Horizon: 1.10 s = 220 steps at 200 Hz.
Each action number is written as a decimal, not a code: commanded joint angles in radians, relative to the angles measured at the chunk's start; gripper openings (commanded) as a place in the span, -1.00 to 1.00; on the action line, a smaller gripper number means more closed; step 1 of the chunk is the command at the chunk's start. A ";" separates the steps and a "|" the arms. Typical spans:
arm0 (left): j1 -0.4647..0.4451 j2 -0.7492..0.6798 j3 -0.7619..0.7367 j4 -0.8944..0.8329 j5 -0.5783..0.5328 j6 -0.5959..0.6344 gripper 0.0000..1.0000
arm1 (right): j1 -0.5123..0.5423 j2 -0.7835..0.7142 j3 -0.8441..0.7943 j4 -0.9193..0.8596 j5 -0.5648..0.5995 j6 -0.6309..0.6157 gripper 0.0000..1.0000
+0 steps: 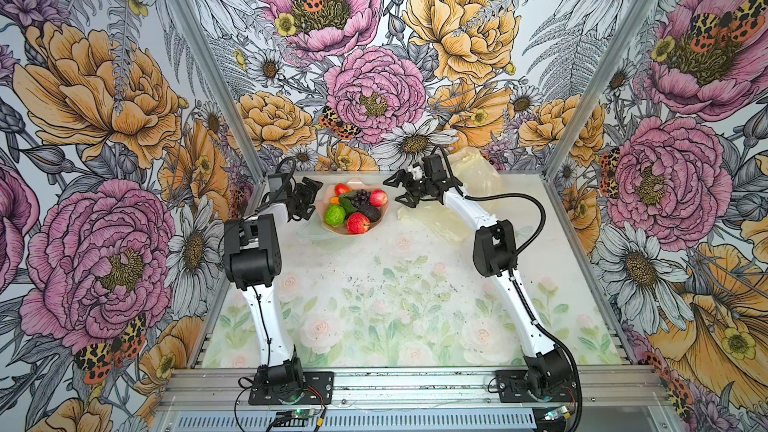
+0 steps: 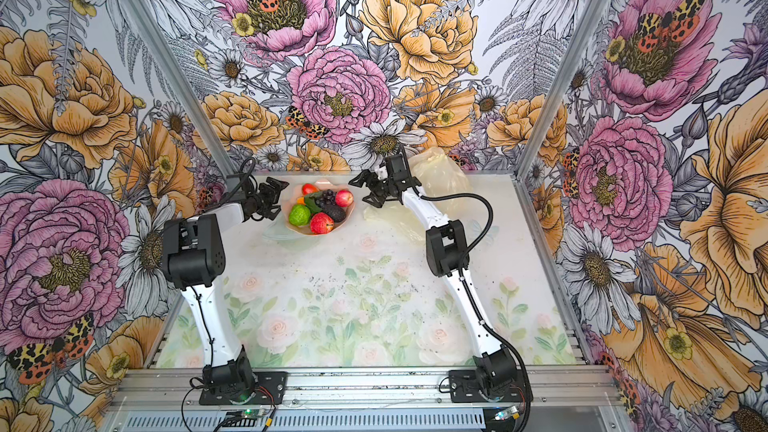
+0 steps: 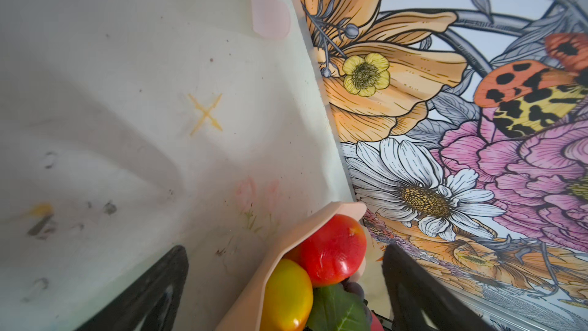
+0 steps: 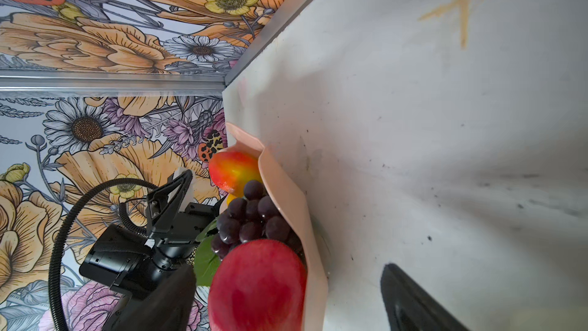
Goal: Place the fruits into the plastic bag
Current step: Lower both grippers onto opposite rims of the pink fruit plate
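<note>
At the far edge of the worktop (image 1: 374, 284), the fruits (image 1: 355, 207) are sitting heaped in a pink bowl (image 1: 322, 214). The left end effector (image 1: 313, 200) and right end effector (image 1: 394, 192) are flanking it, spread and empty, probably lining up a pick. The plastic bag (image 1: 478, 172) is lying crumpled beside the bowl, which should keep transfers short.

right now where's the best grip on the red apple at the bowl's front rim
Probably across the red apple's round middle, from straight above: it sits on top at the pink bowl's near rim, but the lime-green fruit and avocado crowd its sides.
</note>
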 commanded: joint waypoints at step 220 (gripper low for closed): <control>-0.082 0.015 0.013 0.081 0.117 -0.019 0.79 | 0.049 -0.069 -0.136 0.115 -0.048 -0.004 0.85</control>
